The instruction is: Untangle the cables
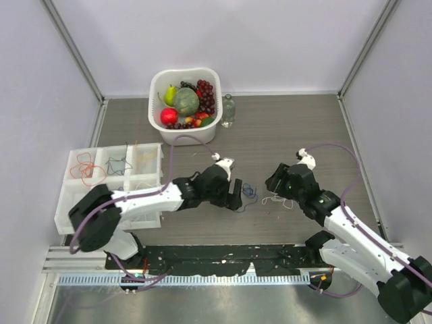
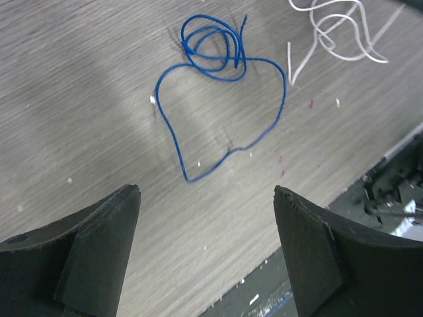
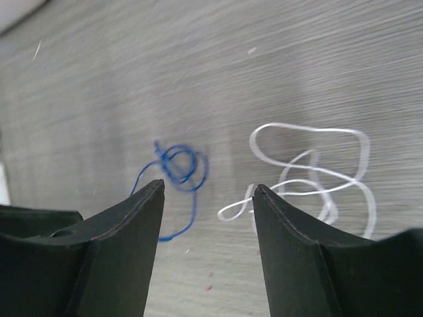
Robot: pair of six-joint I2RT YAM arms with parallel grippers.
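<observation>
A blue cable (image 1: 250, 191) lies in a loose loop with a small coil on the wooden table, apart from a white cable (image 1: 277, 200) to its right. My left gripper (image 1: 236, 198) is open and empty, just left of the blue cable. In the left wrist view the blue cable (image 2: 218, 86) lies beyond the open left gripper (image 2: 207, 191), with the white cable (image 2: 344, 33) at the top right. My right gripper (image 1: 277, 183) is open and empty above the white cable. In the right wrist view the right gripper (image 3: 208, 188) hovers over the blue cable (image 3: 178, 168) and the white cable (image 3: 310, 172).
A white compartment tray (image 1: 67, 202) at the left holds an orange cable (image 1: 84, 169), a dark cable (image 1: 118, 165) and thin pale wires (image 1: 142, 158). A white basket (image 1: 156, 118) of fruit and a clear bottle (image 1: 228, 110) stand at the back. A black mat (image 1: 223, 256) lines the near edge.
</observation>
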